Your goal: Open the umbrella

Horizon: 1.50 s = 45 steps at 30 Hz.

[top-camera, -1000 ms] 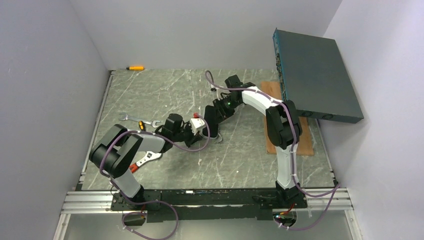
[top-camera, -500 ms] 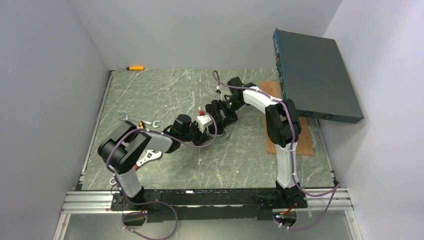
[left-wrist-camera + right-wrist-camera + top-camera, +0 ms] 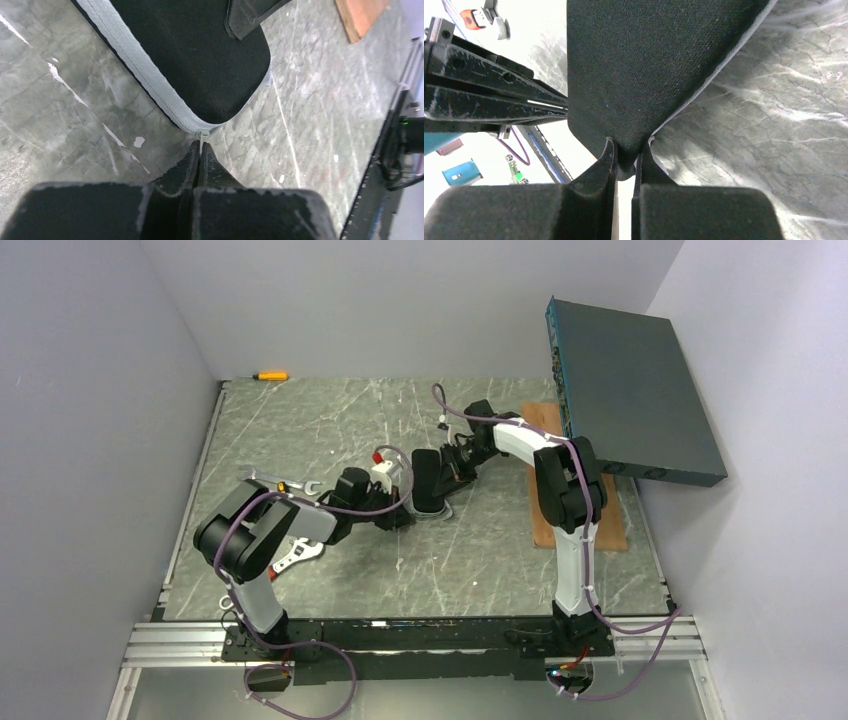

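I count one umbrella (image 3: 425,480), a short black oblong bundle with a pale grey seam, lying flat near the middle of the tabletop (image 3: 330,420) between my two arms. My left gripper (image 3: 201,148) is pinched tight on a small pale tab at the seam on the bundle's rounded end. My right gripper (image 3: 626,147) is clamped narrow on a fold of the bundle's black fabric near the same end.

Around it are one orange-handled screwdriver (image 3: 270,375) at the far edge, two wrenches (image 3: 262,477) by the left arm, one wooden board (image 3: 610,525) and one teal box (image 3: 630,390) leaning on the right wall.

Against a second ago, the right wrist sits further right, the left wrist has swung, and the bundle lies straighter. Any lettering is too small to read.
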Available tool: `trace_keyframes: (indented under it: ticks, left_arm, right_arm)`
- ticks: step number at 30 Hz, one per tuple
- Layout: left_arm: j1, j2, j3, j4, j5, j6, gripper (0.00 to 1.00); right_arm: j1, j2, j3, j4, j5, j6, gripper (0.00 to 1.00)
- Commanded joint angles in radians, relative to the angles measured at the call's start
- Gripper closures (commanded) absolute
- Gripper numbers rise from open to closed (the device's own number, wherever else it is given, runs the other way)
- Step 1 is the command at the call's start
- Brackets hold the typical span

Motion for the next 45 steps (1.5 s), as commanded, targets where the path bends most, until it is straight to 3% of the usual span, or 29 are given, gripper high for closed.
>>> trace_keyframes:
  ticks: [1, 12, 17, 19, 21, 24, 30, 40, 45]
  left_arm:
    - [0.062, -0.026, 0.024, 0.065, 0.086, -0.13, 1.0]
    - [0.198, 0.038, 0.154, -0.143, 0.102, 0.066, 1.0]
    - [0.204, 0.064, 0.192, -0.066, 0.153, 0.157, 0.99]
    - [0.204, 0.041, 0.182, -0.028, 0.186, 0.196, 0.81]
    - [0.206, -0.008, 0.132, 0.012, 0.195, 0.247, 0.69]
    - [0.206, -0.107, 0.08, -0.025, 0.17, 0.395, 0.45]
    - [0.147, -0.239, -0.029, -0.029, 0.081, 0.54, 0.31]
    - [-0.133, -0.218, -0.021, -0.073, -0.217, 0.454, 0.37]
    - [-0.207, -0.181, 0.015, -0.127, -0.392, 0.417, 0.39]
  right_arm:
    - [-0.002, 0.009, -0.043, 0.012, 0.118, -0.143, 1.0]
    - [-0.002, 0.024, -0.019, -0.045, 0.176, -0.272, 1.0]
    - [-0.002, 0.032, -0.006, -0.061, 0.148, -0.293, 1.0]
    - [-0.002, 0.044, 0.017, -0.078, 0.136, -0.294, 1.0]
    - [-0.001, 0.048, 0.04, -0.092, 0.127, -0.299, 1.0]
    - [-0.003, 0.058, 0.065, -0.13, 0.116, -0.319, 1.0]
    - [-0.002, 0.02, 0.03, -0.118, 0.117, -0.269, 1.0]
    - [-0.001, -0.026, -0.052, -0.038, 0.197, 0.026, 1.0]
    - [-0.001, -0.035, -0.054, -0.033, 0.268, 0.13, 1.0]
